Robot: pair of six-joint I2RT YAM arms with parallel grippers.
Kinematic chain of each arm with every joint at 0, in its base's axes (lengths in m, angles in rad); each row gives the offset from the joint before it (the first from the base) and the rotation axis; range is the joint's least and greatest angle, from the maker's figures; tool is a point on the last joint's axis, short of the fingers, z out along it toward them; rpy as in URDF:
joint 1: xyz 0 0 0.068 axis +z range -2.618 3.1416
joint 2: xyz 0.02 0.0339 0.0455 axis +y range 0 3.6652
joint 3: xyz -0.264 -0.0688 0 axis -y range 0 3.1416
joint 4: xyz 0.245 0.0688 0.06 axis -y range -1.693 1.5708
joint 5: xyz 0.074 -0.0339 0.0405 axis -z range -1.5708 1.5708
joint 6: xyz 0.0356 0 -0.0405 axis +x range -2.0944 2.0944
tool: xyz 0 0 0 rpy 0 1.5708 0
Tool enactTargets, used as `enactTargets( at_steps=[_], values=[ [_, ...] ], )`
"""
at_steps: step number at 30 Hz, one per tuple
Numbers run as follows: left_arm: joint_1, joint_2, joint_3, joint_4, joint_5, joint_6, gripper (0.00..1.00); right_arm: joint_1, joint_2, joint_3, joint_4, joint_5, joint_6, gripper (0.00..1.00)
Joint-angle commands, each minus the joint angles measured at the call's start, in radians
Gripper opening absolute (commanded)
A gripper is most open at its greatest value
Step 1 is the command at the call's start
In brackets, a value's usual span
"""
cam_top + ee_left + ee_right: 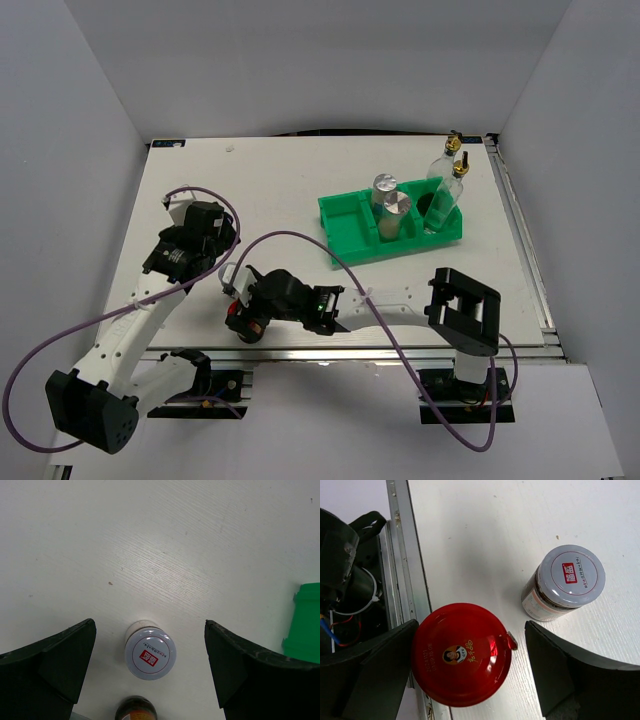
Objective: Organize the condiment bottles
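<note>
Left gripper point(149, 627): fingers spread wide, above the red-marked-lid jar point(150, 656), not touching it.
Right gripper point(471, 626): fingers wide apart, flanking the red-capped bottle point(461, 654) at the table's near edge, beside the jar.
Green tray point(348, 222): holds two silver-lidded shakers point(386, 187).
Gold-topped glass bottles point(452, 185): at the tray's right end.

The right hand point(471, 630) hangs with its 2 fingers spread wide and a red-capped bottle point(461, 654) between them. A grey-lidded jar point(565, 582) with a red mark stands just beside it on the white worktop point(485, 535). A metal rail point(407, 565) edges the near side.
</note>
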Motion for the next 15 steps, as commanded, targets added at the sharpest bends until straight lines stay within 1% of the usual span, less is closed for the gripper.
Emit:
enactTargets(
  at_steps=[1, 4, 5, 7, 8, 9, 10, 12, 13, 14, 15],
  values=[
    [0.006, -0.027, 0.021, -0.008, -0.021, 0.008, 0.98, 0.007, 0.018, 0.05, 0.056, 0.045, 0.025, 0.89],
    [0.006, -0.033, 0.013, -0.006, -0.022, 0.01, 0.98, 0.007, 0.014, 0.041, 0.062, 0.032, 0.025, 0.78],
    [0.006, -0.033, 0.013, -0.006, -0.022, 0.01, 0.98, 0.007, 0.011, 0.035, 0.065, 0.031, 0.025, 0.67],
    [0.006, -0.037, 0.01, -0.006, -0.022, 0.01, 0.98, 0.009, 0.001, 0.029, 0.068, 0.031, 0.051, 0.54],
    [0.006, -0.039, 0.01, -0.005, -0.022, 0.01, 0.98, 0.007, -0.005, 0.024, 0.07, 0.029, 0.054, 0.44],
    [0.006, -0.04, 0.008, -0.005, -0.022, 0.01, 0.98, 0.007, -0.012, 0.01, 0.074, 0.026, 0.057, 0.4],
    [0.006, -0.04, 0.008, -0.005, -0.022, 0.01, 0.98, 0.007, -0.035, 0.0, 0.076, 0.014, 0.059, 0.31],
    [0.006, -0.044, 0.007, -0.005, -0.022, 0.011, 0.98, 0.007, -0.066, -0.042, 0.105, 0.012, 0.065, 0.22],
    [0.006, -0.042, 0.005, -0.005, -0.022, 0.011, 0.98, 0.009, -0.103, -0.059, 0.116, 0.032, 0.065, 0.17],
    [0.006, -0.044, 0.004, -0.003, -0.018, 0.011, 0.98, 0.005, -0.124, -0.074, 0.122, 0.051, 0.066, 0.1],
    [0.006, -0.045, 0.002, -0.002, -0.018, 0.011, 0.98, 0.004, -0.167, -0.101, 0.126, 0.089, 0.056, 0.07]
  ],
)
